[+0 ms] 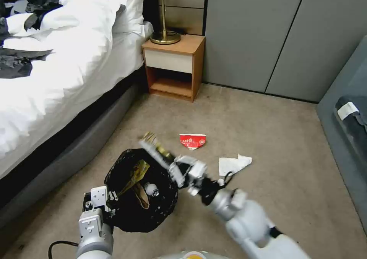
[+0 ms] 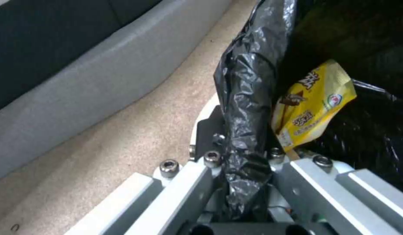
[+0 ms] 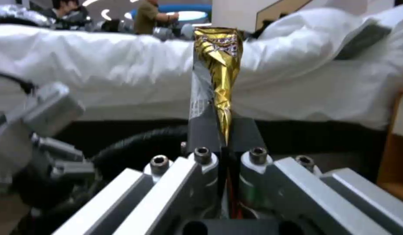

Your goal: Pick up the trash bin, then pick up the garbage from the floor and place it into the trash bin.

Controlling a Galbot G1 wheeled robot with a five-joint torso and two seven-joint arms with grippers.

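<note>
Trash bin: held up off the floor beside the bed, rim and black liner pinched by the left gripper, steadying it to receive litter; yellow wrapper inside.
Right gripper: fingers clamped on a gold wrapper, above the bin's far rim.
On the carpet: crushed red-white cup, tissue.

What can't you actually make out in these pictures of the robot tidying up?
- Head view: the trash bin's white wall, covered by its black liner.
- Head view: the gold wrapper in the right gripper is motion-blurred.
- Left wrist view: the left gripper's fingertips, wrapped in liner.
- Right wrist view: the wrapper's lettering, crumpled.
</note>
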